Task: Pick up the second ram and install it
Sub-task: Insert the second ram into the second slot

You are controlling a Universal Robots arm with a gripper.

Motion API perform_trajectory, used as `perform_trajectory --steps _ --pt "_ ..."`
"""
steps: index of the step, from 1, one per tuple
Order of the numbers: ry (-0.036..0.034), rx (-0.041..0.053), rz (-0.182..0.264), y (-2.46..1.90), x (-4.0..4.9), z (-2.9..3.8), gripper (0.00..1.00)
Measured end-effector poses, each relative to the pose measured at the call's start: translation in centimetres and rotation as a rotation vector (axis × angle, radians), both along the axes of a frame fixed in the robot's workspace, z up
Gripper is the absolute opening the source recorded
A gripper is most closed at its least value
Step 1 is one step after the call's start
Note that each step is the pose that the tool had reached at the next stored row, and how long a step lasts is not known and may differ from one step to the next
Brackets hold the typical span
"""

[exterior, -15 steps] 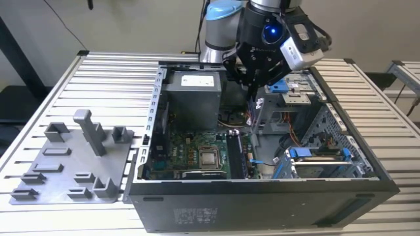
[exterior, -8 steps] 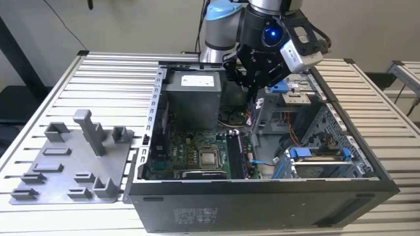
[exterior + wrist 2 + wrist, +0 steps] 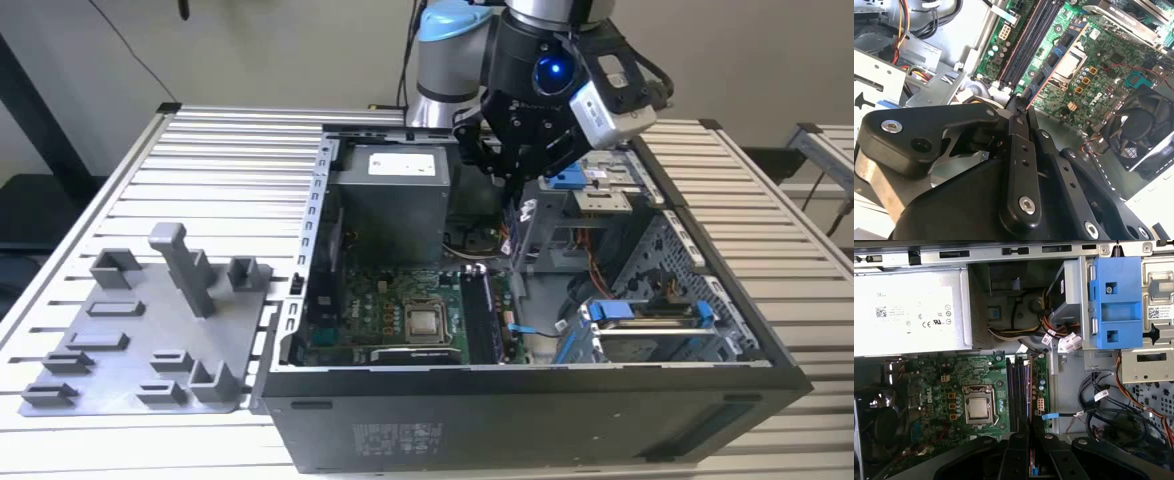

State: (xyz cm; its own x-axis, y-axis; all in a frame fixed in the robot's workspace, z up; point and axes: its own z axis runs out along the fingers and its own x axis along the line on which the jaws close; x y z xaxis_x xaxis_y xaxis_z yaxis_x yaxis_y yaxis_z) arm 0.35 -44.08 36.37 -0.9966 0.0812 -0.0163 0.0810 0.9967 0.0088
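My gripper [image 3: 513, 178] hangs over the middle of the open computer case, shut on the second ram. In the first wrist view the second ram [image 3: 1030, 390] shows edge-on as a thin dark strip with a coppery line, in the second by its blue face with black chips, sticking out from between the black fingertips [image 3: 1023, 436]. It is held above the motherboard, apart from it, roughly in line with the long black memory slots [image 3: 1016, 390]. In the second wrist view the second ram [image 3: 1054, 62] points along those slots [image 3: 1029, 37], and the gripper [image 3: 1021, 102] sits just off the board's edge.
The case [image 3: 534, 400] lies open on a slatted table. Inside are a grey power supply [image 3: 909, 310], the processor socket [image 3: 978, 407], a fan [image 3: 1139, 132], a blue drive bracket [image 3: 1116, 300] and loose cables [image 3: 1114, 420]. A grey holder tray [image 3: 147, 330] lies at the exterior view's left.
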Motion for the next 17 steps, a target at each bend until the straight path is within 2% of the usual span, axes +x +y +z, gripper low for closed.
perform_trajectory --steps 6,17 --pt "0.0000 -0.0020 0.000 0.00 0.00 -0.23 0.14" --pt "0.0000 -0.0065 0.000 0.00 0.00 -2.07 0.14"
